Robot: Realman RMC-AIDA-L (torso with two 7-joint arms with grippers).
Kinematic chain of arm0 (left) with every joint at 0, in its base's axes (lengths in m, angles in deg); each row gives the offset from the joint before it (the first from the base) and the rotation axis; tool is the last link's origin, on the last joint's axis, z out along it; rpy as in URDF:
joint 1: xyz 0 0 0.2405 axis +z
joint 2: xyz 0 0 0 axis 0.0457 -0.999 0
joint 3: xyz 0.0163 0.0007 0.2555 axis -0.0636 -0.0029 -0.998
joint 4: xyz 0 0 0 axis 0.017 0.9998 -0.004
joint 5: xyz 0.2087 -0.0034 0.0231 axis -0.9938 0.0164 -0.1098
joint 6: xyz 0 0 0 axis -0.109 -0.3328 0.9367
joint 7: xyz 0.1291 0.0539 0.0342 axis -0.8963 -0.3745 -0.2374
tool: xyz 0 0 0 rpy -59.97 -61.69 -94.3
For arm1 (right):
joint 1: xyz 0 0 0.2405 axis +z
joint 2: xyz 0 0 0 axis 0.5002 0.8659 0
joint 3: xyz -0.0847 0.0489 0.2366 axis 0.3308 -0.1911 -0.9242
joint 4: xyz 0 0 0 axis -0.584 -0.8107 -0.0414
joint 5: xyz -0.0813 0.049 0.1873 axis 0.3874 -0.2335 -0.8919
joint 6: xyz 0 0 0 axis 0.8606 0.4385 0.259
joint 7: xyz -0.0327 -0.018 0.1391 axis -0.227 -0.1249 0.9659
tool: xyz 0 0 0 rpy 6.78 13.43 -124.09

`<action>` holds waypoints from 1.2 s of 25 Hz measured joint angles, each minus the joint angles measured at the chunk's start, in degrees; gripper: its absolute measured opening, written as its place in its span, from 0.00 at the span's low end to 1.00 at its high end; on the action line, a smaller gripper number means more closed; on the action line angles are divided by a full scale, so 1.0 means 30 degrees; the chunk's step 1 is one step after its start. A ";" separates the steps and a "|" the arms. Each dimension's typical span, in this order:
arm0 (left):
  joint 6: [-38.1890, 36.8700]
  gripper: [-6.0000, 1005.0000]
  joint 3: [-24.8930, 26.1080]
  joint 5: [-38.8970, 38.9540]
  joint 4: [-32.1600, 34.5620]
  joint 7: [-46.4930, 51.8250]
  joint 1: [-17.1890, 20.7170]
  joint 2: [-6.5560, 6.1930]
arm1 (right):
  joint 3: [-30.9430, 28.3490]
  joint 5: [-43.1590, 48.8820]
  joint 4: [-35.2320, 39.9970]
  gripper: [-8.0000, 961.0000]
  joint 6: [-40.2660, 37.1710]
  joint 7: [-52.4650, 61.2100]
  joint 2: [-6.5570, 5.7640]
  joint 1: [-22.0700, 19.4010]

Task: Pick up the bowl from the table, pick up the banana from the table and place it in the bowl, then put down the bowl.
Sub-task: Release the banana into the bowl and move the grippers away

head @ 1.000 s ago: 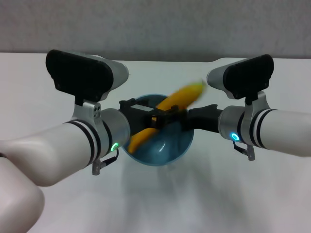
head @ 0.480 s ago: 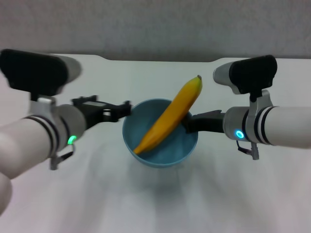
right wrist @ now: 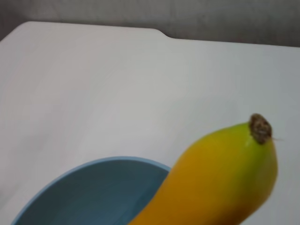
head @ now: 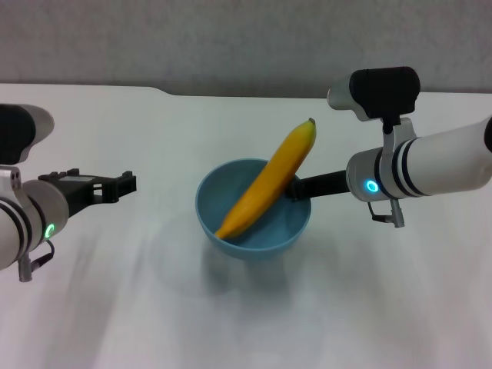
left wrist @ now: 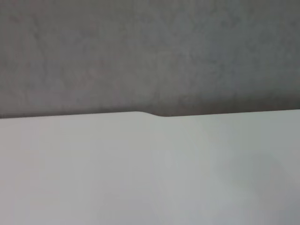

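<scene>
We judge the banana step done: the banana (head: 269, 181) leans inside the bowl (head: 231, 201), its lower end down in the basin and its dark tip sticking up past the rim on the side nearest our right tool (head: 296, 188). What is left is putting the bowl down.

The right tool reaches the bowl rim from the right and appears pressed onto the rim, just under the banana's upper part. In the right wrist view the banana (right wrist: 220, 178) fills the near field, with the bowl's blue inside (right wrist: 93, 197) just beyond it. Whether the bowl already sits on the worktop (head: 246, 323) we cannot tell; a soft shadow lies below it.

Our left tool (head: 115, 184) hangs well to the left of the bowl, holding nothing, its fingers apparently spread. Its wrist view shows only bare worktop (left wrist: 150, 173) and the notch in the far edge.

For the next move, we think the right tool should lower the bowl level and gently, since the tall banana leans toward the tool and could tip out, then let go once the base rests flat.
</scene>
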 joint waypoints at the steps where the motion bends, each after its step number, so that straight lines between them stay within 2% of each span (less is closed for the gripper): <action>1: -0.0004 0.88 0.0026 -0.0006 0.0158 0.0011 0.0001 0.0011 | -0.0036 -0.0139 0.0320 0.04 0.0060 -0.0144 0.0014 0.0153; 8: 0.0140 0.88 0.0122 -0.0018 0.0495 0.0117 0.0023 0.0008 | -0.0015 -0.0380 0.1152 0.04 -0.0170 -0.0518 0.0114 -0.0027; 12: 0.0261 0.88 0.0142 -0.0023 0.0507 0.0132 0.0138 -0.0012 | 0.0064 -0.0419 0.1323 0.04 -0.0177 -0.0622 0.0169 -0.0772; 30: 0.0471 0.88 0.0017 -0.0024 0.0535 0.0134 0.0197 -0.0033 | 0.0121 -0.0444 0.1400 0.05 -0.0466 -0.0637 0.0172 -0.1105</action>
